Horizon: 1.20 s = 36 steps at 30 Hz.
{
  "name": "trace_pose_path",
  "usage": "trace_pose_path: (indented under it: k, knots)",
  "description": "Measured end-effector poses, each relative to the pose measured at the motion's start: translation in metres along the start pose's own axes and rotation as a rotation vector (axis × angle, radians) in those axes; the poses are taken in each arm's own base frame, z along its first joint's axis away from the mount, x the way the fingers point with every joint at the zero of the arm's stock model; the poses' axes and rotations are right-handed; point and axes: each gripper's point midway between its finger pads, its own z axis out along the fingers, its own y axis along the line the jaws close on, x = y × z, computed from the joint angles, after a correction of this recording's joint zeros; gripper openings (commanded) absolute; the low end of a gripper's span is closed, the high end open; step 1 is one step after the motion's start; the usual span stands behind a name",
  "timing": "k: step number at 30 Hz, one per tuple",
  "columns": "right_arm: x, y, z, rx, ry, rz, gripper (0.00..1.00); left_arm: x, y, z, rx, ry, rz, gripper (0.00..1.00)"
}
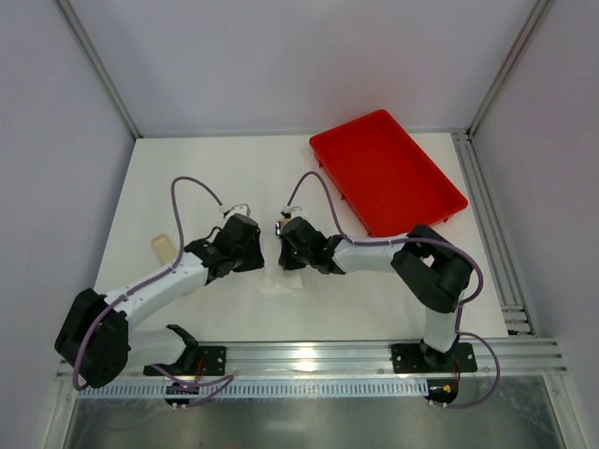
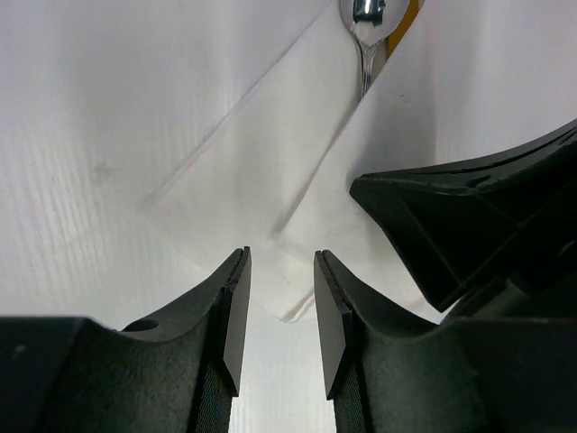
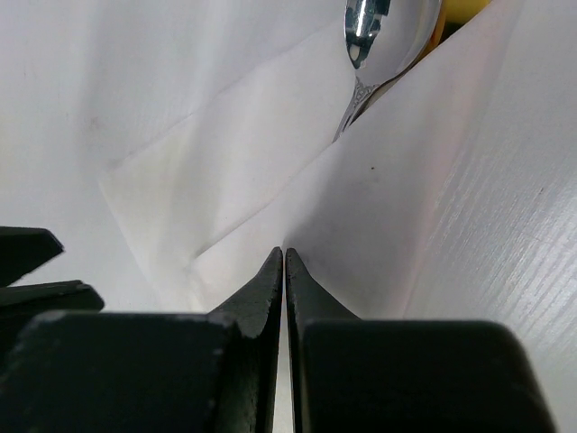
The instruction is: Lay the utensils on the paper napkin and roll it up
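The white paper napkin (image 1: 284,284) lies on the table between my two grippers. In the left wrist view the napkin (image 2: 252,171) has one flap folded over the utensils. A shiny spoon head (image 2: 367,20) and a bit of yellow handle (image 2: 410,13) stick out at its far end. My left gripper (image 2: 281,271) is open and empty just above the napkin's near corner. My right gripper (image 3: 285,257) is shut with its tips on the edge of the folded flap (image 3: 397,180). Metal utensil heads (image 3: 364,25) peek out beyond it. In the top view both grippers, left (image 1: 256,254) and right (image 1: 288,254), nearly touch.
A red tray (image 1: 387,170) sits at the back right. A small pale tan object (image 1: 163,247) lies at the left of the table. A metal rail runs along the right edge (image 1: 487,224).
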Motion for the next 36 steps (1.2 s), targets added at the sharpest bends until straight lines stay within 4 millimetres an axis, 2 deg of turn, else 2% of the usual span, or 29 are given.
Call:
trace_pose_path:
  k: [3, 6, 15, 19, 26, 36]
  knots:
    - [0.0, 0.0, 0.0, 0.005, -0.004, -0.003, 0.04, -0.01, 0.007, -0.007, -0.022, -0.041, -0.015, 0.44]
    - [0.0, 0.0, 0.0, 0.01, -0.008, -0.005, 0.04, -0.01, 0.016, -0.005, -0.052, -0.038, -0.027, 0.45]
    - [0.0, 0.0, 0.0, 0.014, -0.012, -0.006, 0.04, 0.009, 0.047, 0.012, -0.147, 0.037, -0.054, 0.47]
    - [0.0, 0.0, 0.0, 0.014, -0.013, -0.006, 0.04, 0.015, 0.054, 0.017, -0.17, 0.063, -0.062, 0.47]
    - [0.0, 0.0, 0.0, 0.013, -0.013, -0.006, 0.04, 0.029, 0.053, 0.028, -0.153, 0.115, -0.067, 0.46]
    - [0.0, 0.0, 0.001, 0.011, -0.017, -0.005, 0.04, 0.03, 0.033, 0.031, -0.027, 0.094, -0.12, 0.43]
